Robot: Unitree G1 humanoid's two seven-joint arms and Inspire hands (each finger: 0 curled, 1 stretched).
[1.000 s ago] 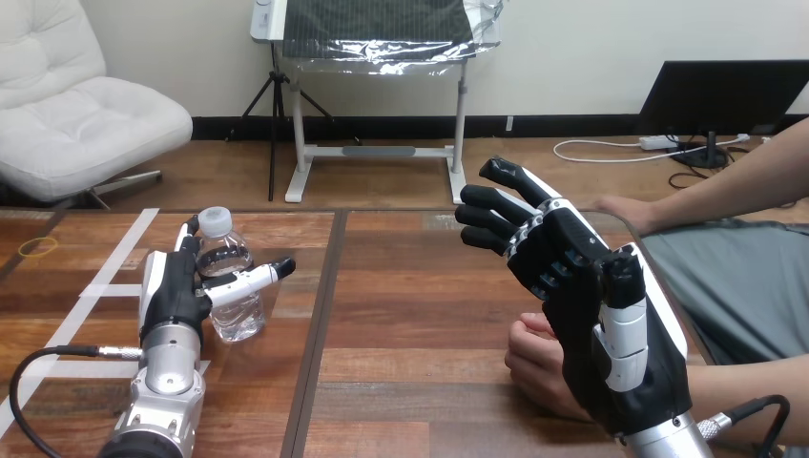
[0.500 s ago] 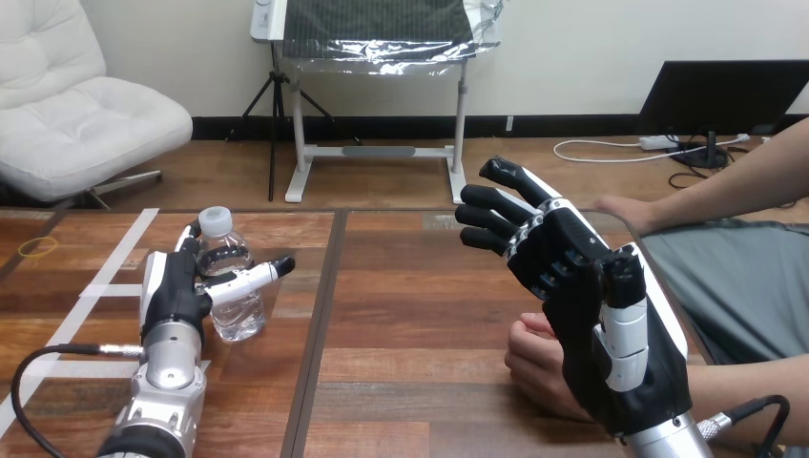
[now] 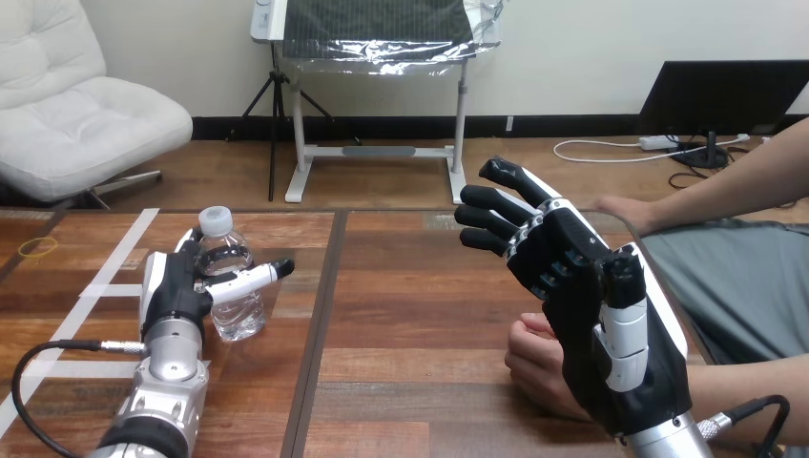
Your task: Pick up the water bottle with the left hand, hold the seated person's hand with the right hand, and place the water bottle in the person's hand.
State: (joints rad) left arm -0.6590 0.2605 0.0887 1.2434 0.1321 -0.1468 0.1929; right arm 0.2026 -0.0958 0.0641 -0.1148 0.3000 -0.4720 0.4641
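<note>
My left hand (image 3: 172,291) and right hand (image 3: 584,286) are black with white shells, the water bottle (image 3: 238,313) clear and white-capped, the worktop (image 3: 410,296) brown wood-grain.

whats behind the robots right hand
The person's hand, fingers curled, rests on the table behind the right hand. Its left part shows; the rest and the wrist are covered by the right hand, so I cannot tell whether the two touch.

The right hand (image 3: 591,315) hides most of the person's hand (image 3: 530,364) behind it.
</note>
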